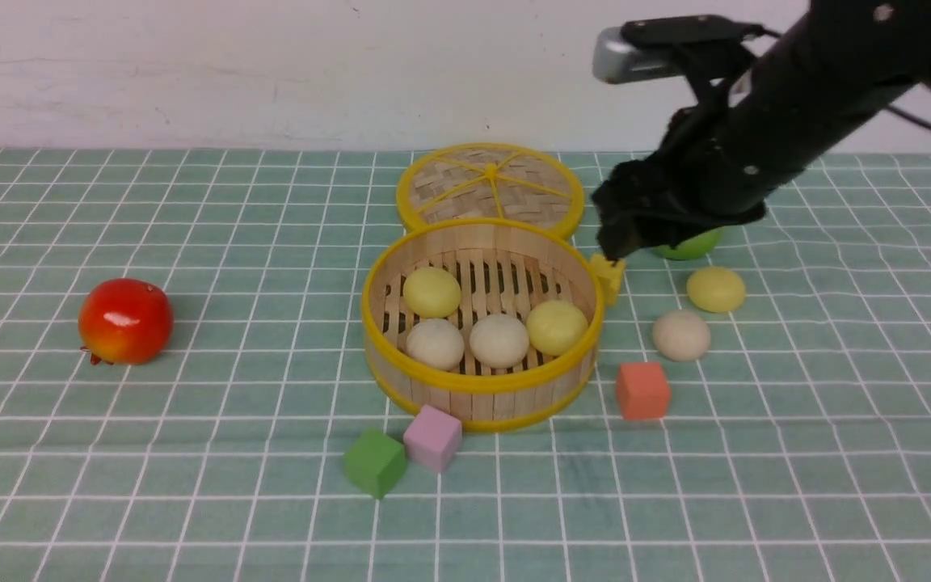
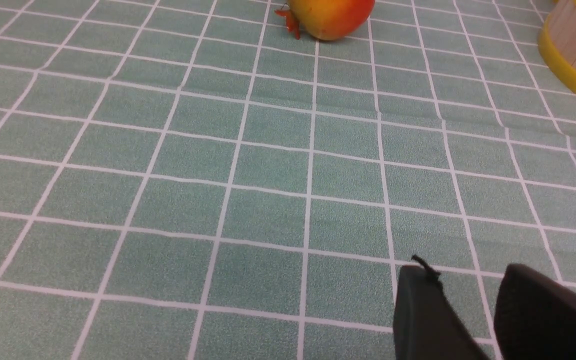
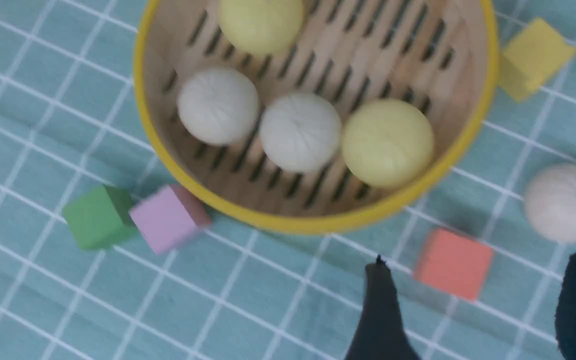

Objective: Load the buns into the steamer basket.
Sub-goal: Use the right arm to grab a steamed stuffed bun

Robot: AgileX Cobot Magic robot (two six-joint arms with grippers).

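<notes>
The right gripper's [image 3: 477,257] jaws stand wide apart and empty; the left gripper's [image 2: 468,270] are partly apart, also empty. Right of the steamer basket [image 1: 482,386], which holds four buns [image 1: 499,339], a beige bun [image 1: 681,335] lies just behind the orange cube [image 1: 642,390] and a yellow bun [image 1: 716,288] farther back, so a descending jaw may hit the cube or push the smooth dome away. Each bun sits dome up, round, without long axis.

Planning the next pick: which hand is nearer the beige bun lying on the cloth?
Right. The right hand hangs open beside the steamer basket, close to the beige bun. The left hand is outside the front view, facing the red fruit.
</notes>
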